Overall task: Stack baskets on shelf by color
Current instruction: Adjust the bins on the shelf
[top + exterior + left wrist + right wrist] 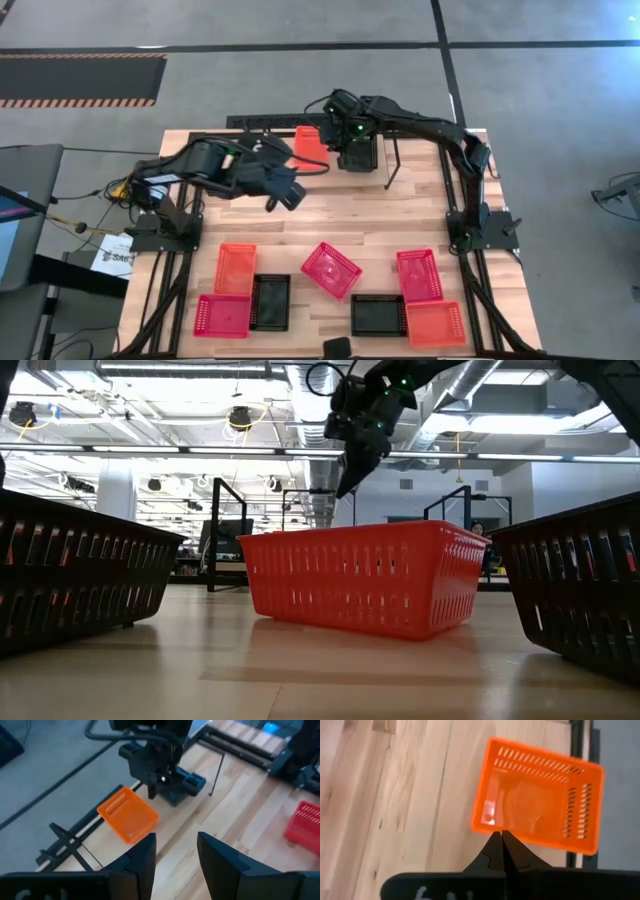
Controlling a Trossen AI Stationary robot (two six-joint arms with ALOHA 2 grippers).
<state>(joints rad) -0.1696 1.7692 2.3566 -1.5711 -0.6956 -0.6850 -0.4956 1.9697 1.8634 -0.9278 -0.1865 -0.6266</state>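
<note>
High view: orange basket (310, 145) on shelf (400, 150), long axis front-to-back; right gripper (345, 150) pinched together beside it, left gripper (285, 195) fingers apart w/ nothing between.

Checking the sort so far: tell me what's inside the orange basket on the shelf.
Nothing shows inside the orange basket: the right wrist view sees its bare floor. The shut right end effector hangs over its near rim, covering only that edge.

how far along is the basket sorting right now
Early. An orange basket and a black basket sit at the table's far edge by the shelf. The right gripper, shut, hovers there, holding nothing; the left gripper is open and empty. Seven baskets wait near the front edge.
</note>
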